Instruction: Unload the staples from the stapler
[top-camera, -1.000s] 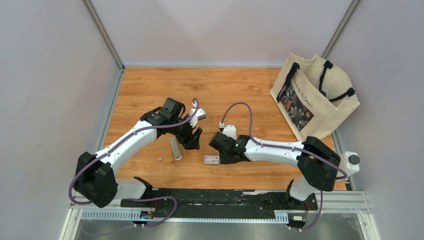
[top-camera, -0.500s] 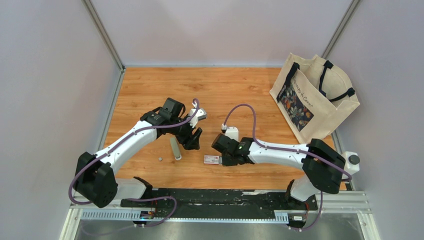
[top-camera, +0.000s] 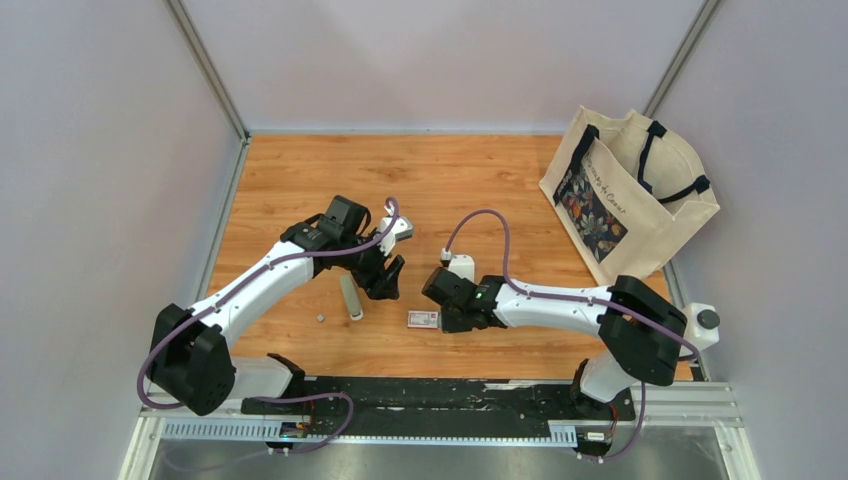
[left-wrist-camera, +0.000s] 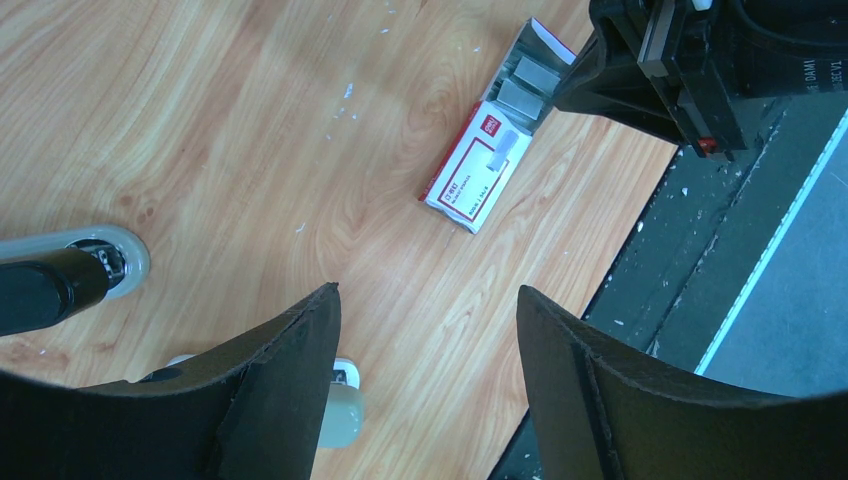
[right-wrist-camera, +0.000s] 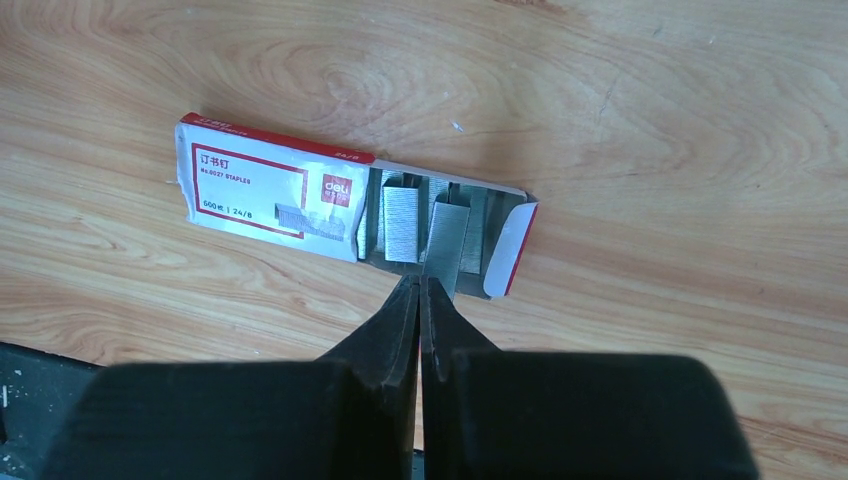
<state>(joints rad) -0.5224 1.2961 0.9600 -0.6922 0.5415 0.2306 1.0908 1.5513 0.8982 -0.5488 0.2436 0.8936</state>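
Note:
The pale grey stapler (top-camera: 350, 297) lies on the wooden table; its end shows beside my left finger in the left wrist view (left-wrist-camera: 335, 412). My left gripper (top-camera: 388, 280) (left-wrist-camera: 428, 292) is open and empty, just right of the stapler. The red-and-white box (top-camera: 423, 319) (left-wrist-camera: 478, 175) (right-wrist-camera: 270, 190) lies with its tray pulled out. Grey staples (right-wrist-camera: 402, 225) lie as strips in the tray. My right gripper (top-camera: 443, 316) (right-wrist-camera: 420, 281) is shut, its tips at the tray's near edge, over the end of a tilted strip (right-wrist-camera: 447, 238). A tiny grey bit (top-camera: 319, 317) lies left of the stapler.
A cloth tote bag (top-camera: 630, 190) stands at the back right. Grey walls close in the table on three sides. A black rail (top-camera: 440, 395) runs along the near edge; it also shows in the left wrist view (left-wrist-camera: 700, 250).
My right gripper has shifted very slightly by the open end of the box. The left arm, the stapler and the box have not moved.

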